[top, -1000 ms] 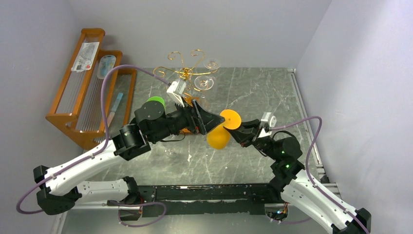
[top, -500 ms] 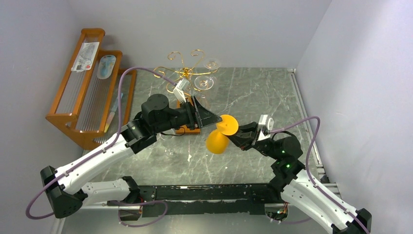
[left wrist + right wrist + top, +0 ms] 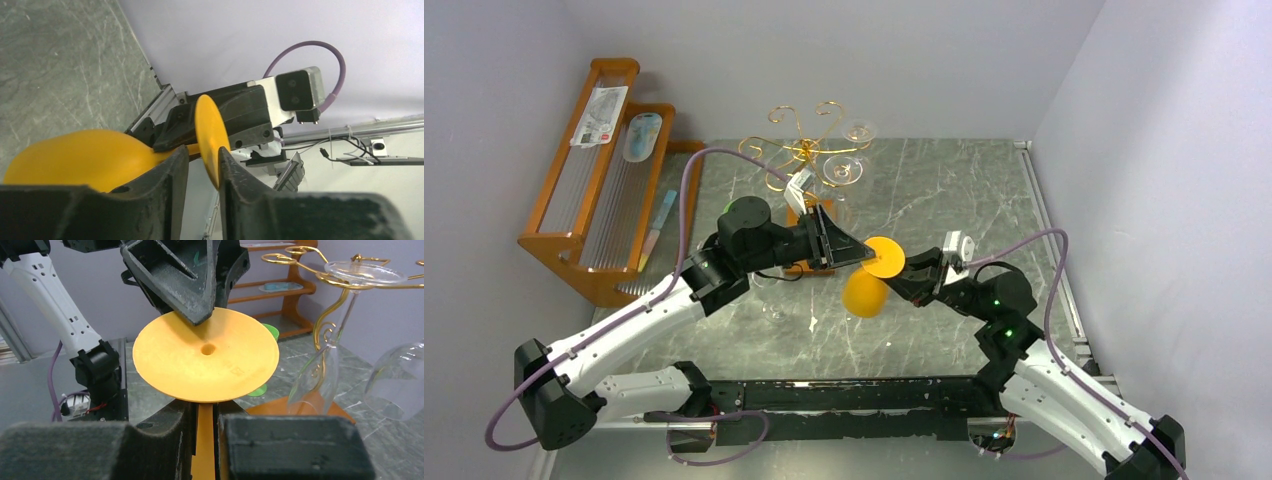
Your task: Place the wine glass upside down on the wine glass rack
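Wine glass [image 3: 864, 294] of plain orange plastic, with no lettering visible on it, hangs between the two pincers above the worktop [image 3: 944, 200]. It is tilted, with its round foot on the far side and its bowl nearer the arm bases. The right pincer [image 3: 204, 425] is clamped on the stem just under the foot. The left pincer [image 3: 202, 160] straddles the rim of the foot with its jaws a little apart. One finger [image 3: 235, 180] lies close against the disc and a gap shows on the other side.

The left wrist lies level and points to the right, its forearm rising from the base at the near left. The right arm is bent at the elbow and reaches left towards the glass.

Beyond the left pincer, clear of the wine glass, stands the wine glass rack [image 3: 804, 150], gold wire curls on an orange-brown base. Two clear glasses [image 3: 854, 150] hang upside down on it. Far to the left of the left pincer a stepped wooden shelf [image 3: 554, 240] holds a packet [image 3: 599, 115] whose print is too small to read.
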